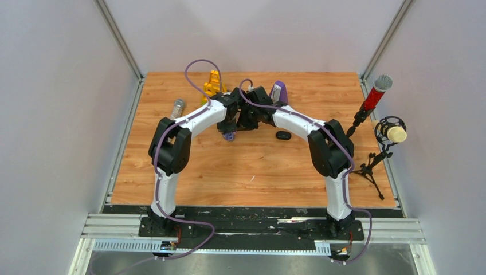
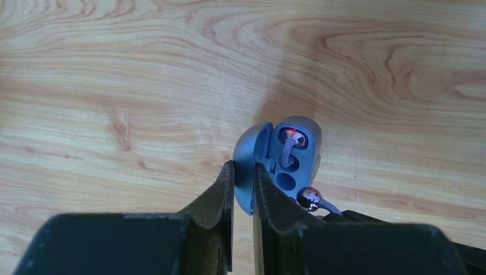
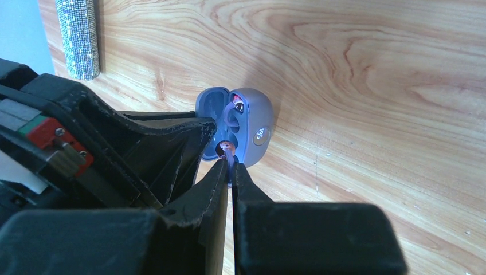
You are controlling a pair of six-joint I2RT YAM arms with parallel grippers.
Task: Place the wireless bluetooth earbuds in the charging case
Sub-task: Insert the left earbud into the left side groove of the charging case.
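The charging case (image 2: 304, 150) is a pale grey-blue oval held above the wooden table with its lid (image 2: 251, 157) swung up. My left gripper (image 2: 243, 167) is shut on the lid's edge. One of the wireless bluetooth earbuds (image 2: 288, 146), with a pale purple stem, sits in the far socket under a red light. The nearer socket (image 2: 285, 181) is empty. My right gripper (image 3: 232, 165) is shut on the stem of the second earbud (image 3: 223, 150), whose glossy head hangs just beside the case (image 3: 256, 123). From the top view both grippers meet over the case (image 1: 229, 136).
A small glossy black oval (image 1: 283, 135) lies right of the grippers. At the back stand a yellow object (image 1: 211, 86), a purple and grey object (image 1: 277, 91) and a glittery silver cylinder (image 1: 177, 107). Two microphones (image 1: 375, 94) on stands occupy the right edge.
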